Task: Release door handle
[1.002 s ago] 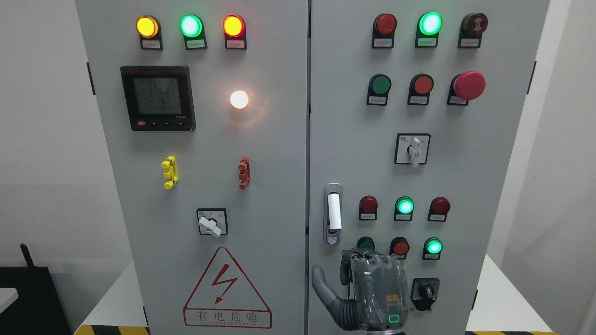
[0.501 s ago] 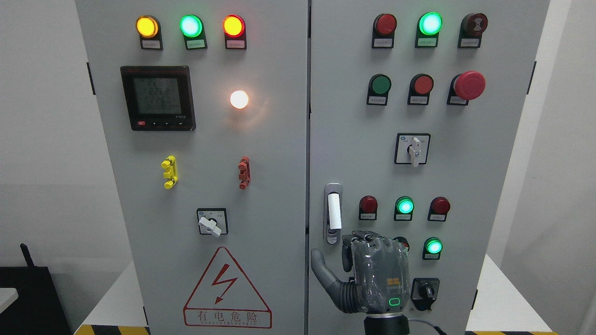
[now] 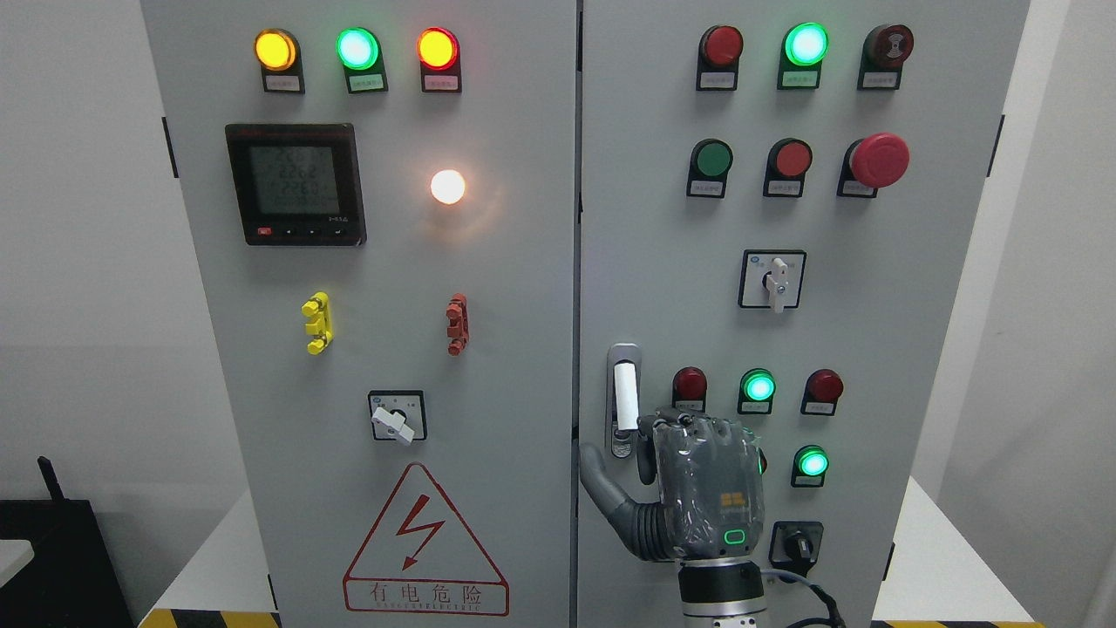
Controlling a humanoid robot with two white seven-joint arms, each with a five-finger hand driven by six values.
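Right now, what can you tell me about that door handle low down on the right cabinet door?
The door handle is a slim upright fitting near the right door's left edge: a silvery metal-looking plate with a white grip and a small lock below. It sits vertical, with the grip's lower end sticking out from the plate. The right hand, seen from behind, is just below and beside it, thumb out; whether it touches cannot be told.

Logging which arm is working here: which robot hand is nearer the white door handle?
Right. The right robot hand is just below and right of the white door handle, fingers curled, not visibly gripping it. The left robot hand is out of view.
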